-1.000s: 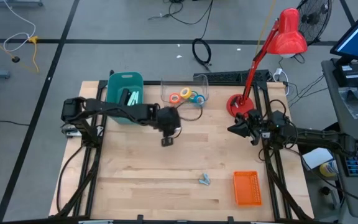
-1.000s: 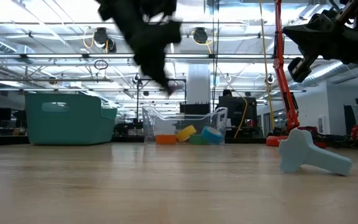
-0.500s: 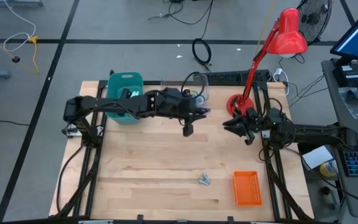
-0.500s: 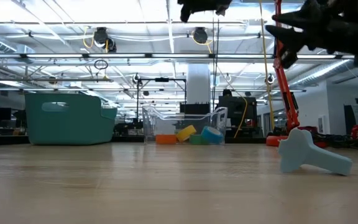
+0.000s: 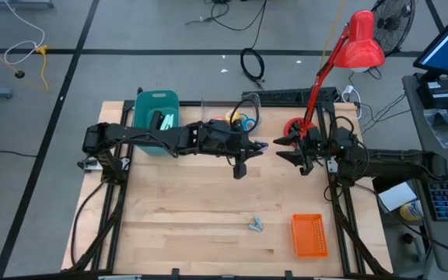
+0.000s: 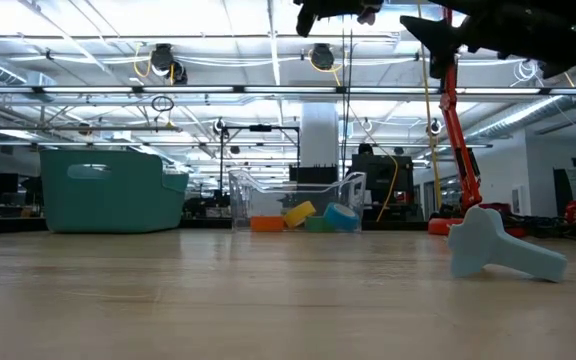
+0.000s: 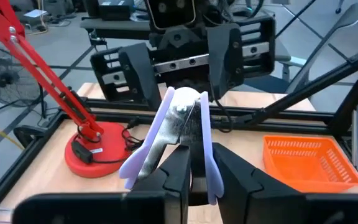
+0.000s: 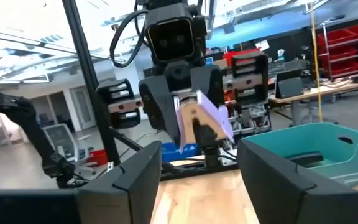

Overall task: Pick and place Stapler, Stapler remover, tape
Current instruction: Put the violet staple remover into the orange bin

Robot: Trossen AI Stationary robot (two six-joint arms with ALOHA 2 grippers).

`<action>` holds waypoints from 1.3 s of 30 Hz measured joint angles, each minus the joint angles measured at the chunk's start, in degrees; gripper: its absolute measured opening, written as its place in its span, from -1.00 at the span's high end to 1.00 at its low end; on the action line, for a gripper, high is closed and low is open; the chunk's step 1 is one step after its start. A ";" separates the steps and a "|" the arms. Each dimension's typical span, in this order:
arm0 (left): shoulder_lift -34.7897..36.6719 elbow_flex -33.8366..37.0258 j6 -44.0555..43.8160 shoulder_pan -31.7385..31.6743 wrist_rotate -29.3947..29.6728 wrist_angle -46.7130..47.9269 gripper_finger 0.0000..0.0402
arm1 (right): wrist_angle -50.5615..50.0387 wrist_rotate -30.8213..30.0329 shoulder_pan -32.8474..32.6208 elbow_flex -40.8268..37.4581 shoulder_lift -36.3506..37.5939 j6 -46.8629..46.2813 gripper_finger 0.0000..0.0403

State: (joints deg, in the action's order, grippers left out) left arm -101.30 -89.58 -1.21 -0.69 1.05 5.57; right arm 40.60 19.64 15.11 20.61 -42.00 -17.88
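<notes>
A lavender and metal stapler remover [image 7: 178, 127] is up in the air over the table's middle, with my left gripper [image 5: 253, 146] shut on it. My right gripper [image 5: 281, 148] faces it from the right with its fingers open, just beyond the remover's far end and apart from it. A small pale blue stapler [image 5: 256, 225] lies on the table near the front edge and shows large in the low view [image 6: 503, 250]. Coloured tape rolls [image 6: 303, 217] lie in a clear container [image 5: 243, 109] at the back. My left gripper pinches the remover's near end [image 7: 196, 157] between its two fingers. The fingers reach in level from the table's left side, along the remover. The remover is lifted clear of the table, and its rounded far end [image 7: 182, 99] points toward my right gripper.
A teal bin [image 5: 155, 117] stands at the back left beside the clear container. A red desk lamp [image 5: 298, 128] stands at the back right, close behind my right gripper. An orange basket [image 5: 309, 235] sits at the front right. The middle of the wooden table [image 5: 177, 210] is bare.
My left gripper has risen and swung toward the table's right edge with the remover, turning from pointing down to level. My right gripper has moved left toward it and has opened.
</notes>
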 joint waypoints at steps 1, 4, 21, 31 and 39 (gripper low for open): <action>-0.04 0.00 -0.28 0.00 0.01 -0.08 0.73 | 0.15 -0.09 -0.22 0.47 -0.76 0.56 -0.04; -0.02 0.00 -0.54 0.25 -0.54 -0.22 0.80 | 1.41 0.01 -1.22 1.88 -3.14 1.16 -0.05; 0.01 0.00 -3.21 0.87 -11.81 7.05 0.81 | 0.37 3.50 -2.27 6.46 -7.16 7.86 -0.05; 0.03 0.00 -15.30 -2.81 -25.40 6.29 0.80 | -7.29 7.63 -2.49 6.46 -7.22 14.31 -0.04; 0.03 0.00 -22.02 -3.15 -26.06 6.05 0.69 | -8.80 7.59 -2.88 9.26 -9.08 19.24 -0.04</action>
State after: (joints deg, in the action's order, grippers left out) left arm -101.27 -89.58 -23.22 -3.84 -25.02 11.62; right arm 31.80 27.22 12.23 29.87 -51.08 1.35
